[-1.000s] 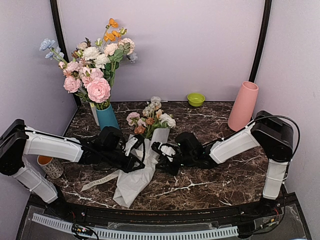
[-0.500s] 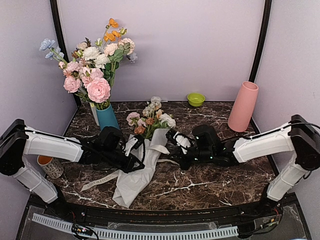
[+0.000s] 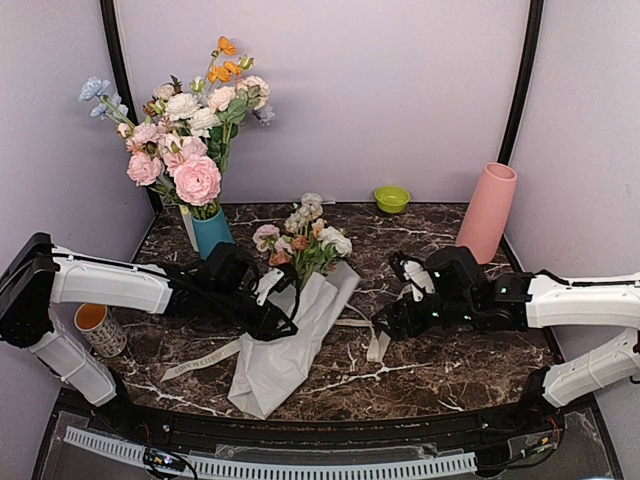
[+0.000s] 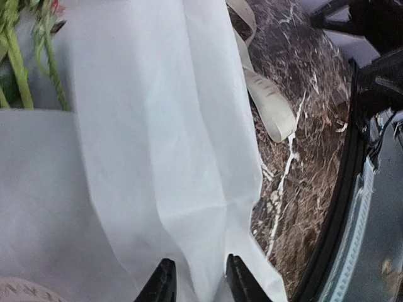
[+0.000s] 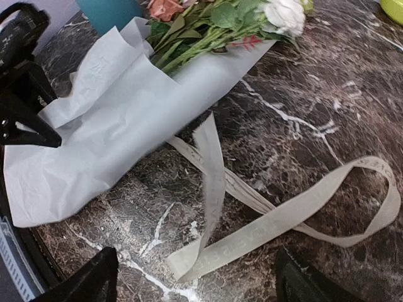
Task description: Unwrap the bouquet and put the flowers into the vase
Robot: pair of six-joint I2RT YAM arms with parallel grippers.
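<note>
The bouquet lies in the middle of the table, its flowers (image 3: 300,235) pointing to the back and the cream paper (image 3: 278,358) spread loose toward the front. My left gripper (image 3: 287,324) hovers low over the paper (image 4: 157,157), jaws narrowly apart with a fold of it between them, not pinched. Green stems (image 4: 19,69) show at the top left of the left wrist view. The cream ribbon (image 5: 277,217) lies untied and slack on the marble. My right gripper (image 5: 198,280) stands wide open above it, holding nothing. The salmon-pink vase (image 3: 487,212) stands upright at the back right.
A teal vase (image 3: 213,235) with a big mixed arrangement stands at the back left. A green bowl (image 3: 392,198) sits at the back centre. A patterned cup (image 3: 95,330) is by the left arm. Another ribbon strip (image 3: 200,362) lies front left.
My right gripper pulled the ribbon away to the right, then opened and dropped it on the table. My left gripper loosened from shut to slightly apart, and the paper spread wider.
</note>
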